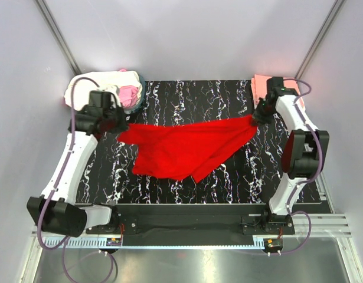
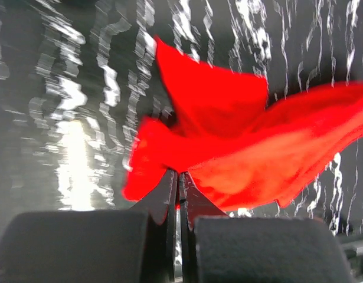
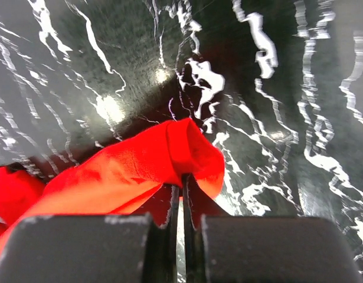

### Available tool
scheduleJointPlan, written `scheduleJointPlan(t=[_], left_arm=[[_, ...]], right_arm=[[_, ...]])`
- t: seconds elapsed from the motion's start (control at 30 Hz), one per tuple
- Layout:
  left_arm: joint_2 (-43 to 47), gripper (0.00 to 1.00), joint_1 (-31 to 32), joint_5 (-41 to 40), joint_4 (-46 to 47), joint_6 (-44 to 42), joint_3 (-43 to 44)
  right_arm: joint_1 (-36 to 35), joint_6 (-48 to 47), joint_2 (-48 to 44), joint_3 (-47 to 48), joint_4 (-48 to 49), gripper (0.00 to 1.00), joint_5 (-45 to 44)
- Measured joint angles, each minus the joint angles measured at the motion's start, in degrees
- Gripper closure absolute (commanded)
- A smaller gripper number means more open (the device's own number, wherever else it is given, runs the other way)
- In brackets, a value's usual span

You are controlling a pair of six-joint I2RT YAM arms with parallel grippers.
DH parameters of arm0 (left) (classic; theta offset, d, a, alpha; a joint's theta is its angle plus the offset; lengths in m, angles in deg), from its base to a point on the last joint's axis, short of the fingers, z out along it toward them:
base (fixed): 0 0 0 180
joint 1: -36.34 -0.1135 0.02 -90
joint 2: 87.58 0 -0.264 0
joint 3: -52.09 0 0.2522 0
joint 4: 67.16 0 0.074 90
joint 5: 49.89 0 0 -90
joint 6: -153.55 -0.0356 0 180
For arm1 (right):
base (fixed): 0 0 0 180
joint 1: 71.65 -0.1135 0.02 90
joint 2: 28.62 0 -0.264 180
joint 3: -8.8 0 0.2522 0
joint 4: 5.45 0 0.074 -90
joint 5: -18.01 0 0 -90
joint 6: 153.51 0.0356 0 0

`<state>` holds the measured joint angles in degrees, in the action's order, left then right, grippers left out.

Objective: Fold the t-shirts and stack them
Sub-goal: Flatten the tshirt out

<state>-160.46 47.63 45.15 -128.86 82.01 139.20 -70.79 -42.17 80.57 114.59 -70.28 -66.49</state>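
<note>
**Red tee strung between both claws, ready to lay flat**

Nearest: arm bases [image 1: 107,215], then a bare strip of black marbled mat [image 1: 240,177] w/ room to set cloth down.

Mid-table: red t-shirt [image 1: 187,147] runs L to R. Its far edge is pulled fairly straight and the body sags toward the near side in a ragged triangle. Can't tell if the low tip touches the mat.

L gripper [image 1: 121,130] is clenched on the shirt's left corner. R gripper [image 1: 255,118] is clenched on its right end, w/ cloth bunched over the tips in the wrist view.

Probably held wide apart to draw out slack so the tee lands flat for folding.

Far corners: loose heap of cream-white & pink tees [image 1: 119,88] just behind the L gripper; salmon-pink stack [image 1: 262,85] just behind the R gripper. Both sit tight at the far edge, so open room looks to be toward the near side & centre.
</note>
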Motion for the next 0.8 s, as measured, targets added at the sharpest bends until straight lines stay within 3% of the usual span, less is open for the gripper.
scheduleJointPlan(t=[0.13, 0.33, 0.53, 0.67, 0.8], left_arm=[[2.36, 1.0, -4.83, -0.44, -3.65, -1.95, 4.68], [2.64, 1.0, -5.11, 1.53, -8.68, -3.32, 13.57], [7.28, 1.0, -5.25, 9.46, -7.28, -4.11, 22.38], [15.76, 1.0, -5.29, 17.86, -1.77, -4.76, 22.86], [25.66, 1.0, -5.14, 26.77, 4.94, -4.96, 21.73]], right_arm=[[2.69, 0.68, -4.83, -1.09, -0.37, 1.0, 2.34], [2.93, 1.2, -10.19, -0.85, -4.09, 1.0, 5.25], [2.95, 1.73, -17.86, 6.71, -9.33, 1.0, 7.69], [3.06, 3.82, -30.99, 7.28, -8.11, 1.0, 10.73], [3.15, 6.93, -54.49, -1.6, -1.53, 1.0, 13.16]])
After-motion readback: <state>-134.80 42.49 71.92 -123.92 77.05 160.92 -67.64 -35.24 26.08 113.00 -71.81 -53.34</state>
